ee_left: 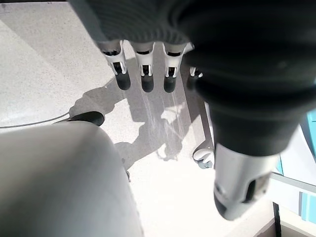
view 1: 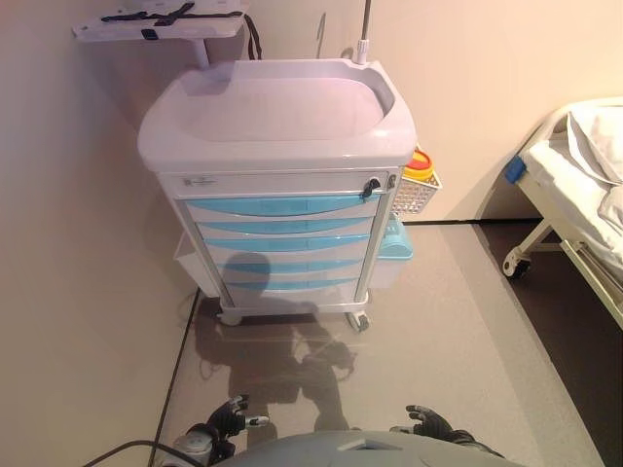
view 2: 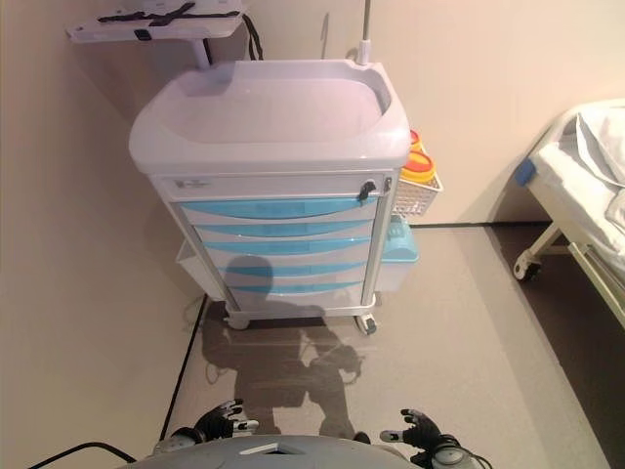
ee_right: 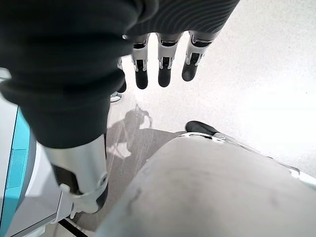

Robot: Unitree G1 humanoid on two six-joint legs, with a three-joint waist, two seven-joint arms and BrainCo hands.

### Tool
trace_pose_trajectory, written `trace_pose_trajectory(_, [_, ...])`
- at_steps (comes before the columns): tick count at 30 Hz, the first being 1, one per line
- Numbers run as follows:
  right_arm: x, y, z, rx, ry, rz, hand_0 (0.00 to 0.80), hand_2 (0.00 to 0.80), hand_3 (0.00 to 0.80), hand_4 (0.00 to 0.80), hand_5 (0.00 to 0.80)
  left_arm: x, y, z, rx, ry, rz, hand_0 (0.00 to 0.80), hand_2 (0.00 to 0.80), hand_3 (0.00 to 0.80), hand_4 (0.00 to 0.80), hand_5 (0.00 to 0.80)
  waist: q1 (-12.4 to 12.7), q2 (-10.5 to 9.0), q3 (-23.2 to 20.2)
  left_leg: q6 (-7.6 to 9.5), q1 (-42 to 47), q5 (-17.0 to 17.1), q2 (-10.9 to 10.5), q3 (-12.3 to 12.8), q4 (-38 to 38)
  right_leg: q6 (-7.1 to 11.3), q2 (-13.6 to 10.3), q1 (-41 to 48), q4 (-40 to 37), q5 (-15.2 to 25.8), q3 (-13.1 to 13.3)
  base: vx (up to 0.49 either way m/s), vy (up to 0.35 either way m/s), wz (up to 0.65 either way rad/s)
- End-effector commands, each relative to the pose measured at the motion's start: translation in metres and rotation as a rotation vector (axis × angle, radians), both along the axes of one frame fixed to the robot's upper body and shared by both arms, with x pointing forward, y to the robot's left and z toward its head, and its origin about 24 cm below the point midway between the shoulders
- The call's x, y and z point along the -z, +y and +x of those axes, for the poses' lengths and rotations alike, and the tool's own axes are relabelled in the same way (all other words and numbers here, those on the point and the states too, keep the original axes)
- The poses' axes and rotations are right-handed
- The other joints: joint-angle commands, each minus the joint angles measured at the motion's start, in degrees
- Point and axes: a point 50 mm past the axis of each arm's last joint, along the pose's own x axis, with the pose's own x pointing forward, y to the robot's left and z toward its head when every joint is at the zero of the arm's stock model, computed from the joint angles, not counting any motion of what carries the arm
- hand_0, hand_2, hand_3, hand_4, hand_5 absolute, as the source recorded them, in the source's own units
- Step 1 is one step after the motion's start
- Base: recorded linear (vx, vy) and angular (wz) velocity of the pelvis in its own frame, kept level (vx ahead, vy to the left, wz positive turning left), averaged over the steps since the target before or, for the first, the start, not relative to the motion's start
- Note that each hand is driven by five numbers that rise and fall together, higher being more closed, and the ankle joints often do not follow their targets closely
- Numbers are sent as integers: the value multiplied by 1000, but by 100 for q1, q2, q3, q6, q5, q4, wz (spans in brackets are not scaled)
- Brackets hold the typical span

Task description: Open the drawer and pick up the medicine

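Stage: nothing started; all blue drawers (view 1: 277, 238) of the medical cart (view 1: 282, 175) were shut flush.
Left hand (view 1: 231, 417): hung low at the bottom of the eye views, well short of the cart; fingers (ee_left: 143, 74) straight and relaxed in its wrist view, holding nothing.
Right hand (view 1: 428, 421): likewise low and well apart from the cart; fingers (ee_right: 164, 69) released, empty.
Medicine: not visible in any view; judged to be inside one of the closed drawers, which one could not be told. It therefore lay beyond the fingers of both hands, behind a drawer front, across an open stretch of floor (view 1: 458, 321).
Cart details: top tray (view 1: 277, 102) looked bare; a lock knob (view 1: 371, 186) sat at the right end of the panel above the top drawer; a white wire basket (view 1: 414, 195) with a yellow-and-red container (view 1: 419, 167) hung on the cart's right side.
Surroundings: a bed (view 1: 584, 195) stood to the right, clear of the cart.
Risk 1: the cart stood on castors (view 1: 360, 319); a pull on a drawer could roll the whole cart forward instead of opening it, if the castors were unlocked.
Risk 2: if the lock was engaged, the drawers might not open.
Risk 3: the drawer grips were shallow recesses; fingers could slip off.
Risk 4: picking the wrong drawer would cost a reach.
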Motion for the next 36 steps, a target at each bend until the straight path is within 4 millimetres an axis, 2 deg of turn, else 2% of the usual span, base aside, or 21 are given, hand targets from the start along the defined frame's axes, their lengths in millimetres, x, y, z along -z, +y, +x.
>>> trace_pose_trajectory(1, [-4, 15, 28, -35, -65, 22, 0, 0, 0, 0, 0, -3, -17, 25, -21, -58, -70, 0, 0, 0, 0, 0, -2, -43, 201, 170, -67, -614, -409, -33, 37, 430, -7, 268, 170, -465, -24, 0, 0, 0])
trace_pose_trajectory(7, [-3, 15, 26, -28, -64, 27, 0, 0, 0, 0, 0, -1, -13, 22, -40, -37, -8, 0, 0, 0, 0, 0, 7, -71, 196, 171, -58, -620, -415, -39, 37, 435, -4, 274, 175, -470, -22, 0, 0, 0])
trace_pose_trajectory(15, [-1, 18, 22, -27, -50, 33, 0, 0, 0, 0, 0, 7, -4, 1, -112, 126, 62, 0, 0, 0, 0, 0, 21, -72, 149, 166, -69, -604, -428, -20, 37, 460, -47, 283, 137, -433, -65, 24, -1, 0])
trace_pose_trajectory(22, [-2, 14, 20, -19, -53, 16, 0, 0, 0, 0, 0, 4, 5, 7, -224, 103, 43, 0, 0, 0, 0, 0, -76, 12, 199, 208, -21, -613, -436, 113, 37, 478, -137, 205, 241, -438, -15, 79, 43, -2])
trace_pose_trajectory(26, [-4, 7, 22, -9, -80, 3, 0, 0, 0, 0, 0, -2, 12, 22, -288, 42, 30, 0, 0, 0, 0, 0, -234, 56, 377, 309, -135, -720, -449, 293, 303, 464, -227, -79, 659, -548, 144, 50, 104, -12])
trace_pose_trajectory(30, [-11, -1, 36, -6, -146, -9, 0, 0, 0, 0, 0, -13, 18, 51, -379, -80, -3, 0, 0, 0, 0, 0, -423, 63, 771, 433, -547, -881, -455, 468, 813, 457, -321, -766, 1279, -611, 342, -71, 112, -39])
trace_pose_trajectory(33, [-17, -7, 48, 4, -191, -17, 0, 0, 0, 0, 0, -29, 20, 83, -450, -235, -55, 0, 0, 0, 0, 0, -523, -10, 1132, 484, -903, -991, -469, 652, 1200, 486, -372, -1167, 1548, -609, 524, -122, 76, -34])
trace_pose_trajectory(36, [-21, -9, 55, 16, -225, -21, 0, 0, 0, 0, 0, -55, 16, 122, -505, -458, -162, 0, 0, 0, 0, 0, -574, -150, 1522, 542, -1371, -1169, -430, 885, 1776, 511, -413, -1546, 1811, -600, 702, -148, 27, -36])
